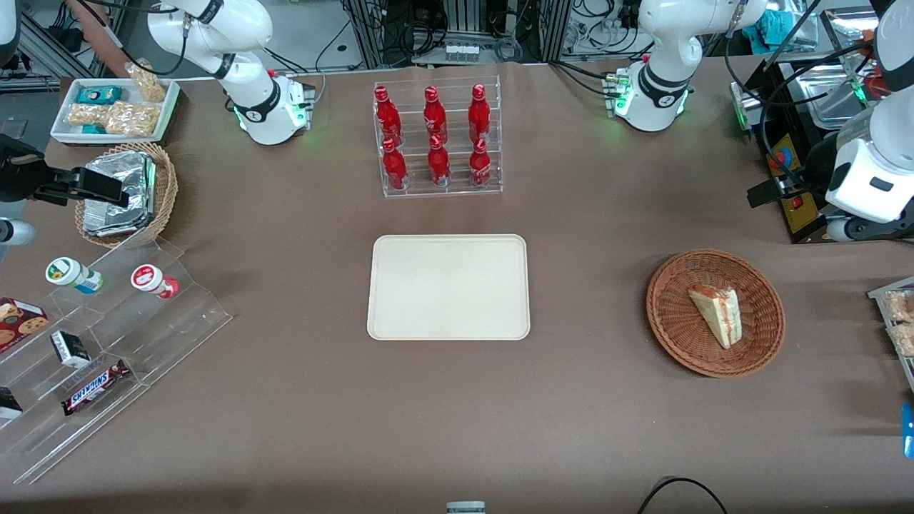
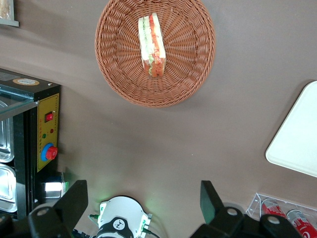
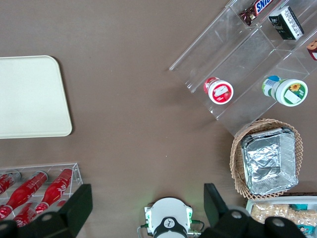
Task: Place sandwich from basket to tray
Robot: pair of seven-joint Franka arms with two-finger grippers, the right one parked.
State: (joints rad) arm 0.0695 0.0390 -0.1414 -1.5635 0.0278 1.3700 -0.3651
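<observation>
The sandwich (image 1: 716, 314) lies on its side in the basket (image 1: 671, 314), its long axis slanted, narrow tip toward the front camera. The tray (image 1: 448, 287) sits apart, toward the parked arm. The end effector (image 2: 143, 203) hangs above the surface (image 1: 585, 400), fingers (image 2: 74, 198) wide apart, holding nothing.

tray (image 2: 297, 144) cut off at edge, gripper (image 2: 143, 201) fingertips in frame

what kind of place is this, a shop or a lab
Likely a robotics lab staged as a snack counter: cable-strewn equipment racks edge the brown table, red bottles fill a clear rack, and the open left gripper hangs above the table.
</observation>
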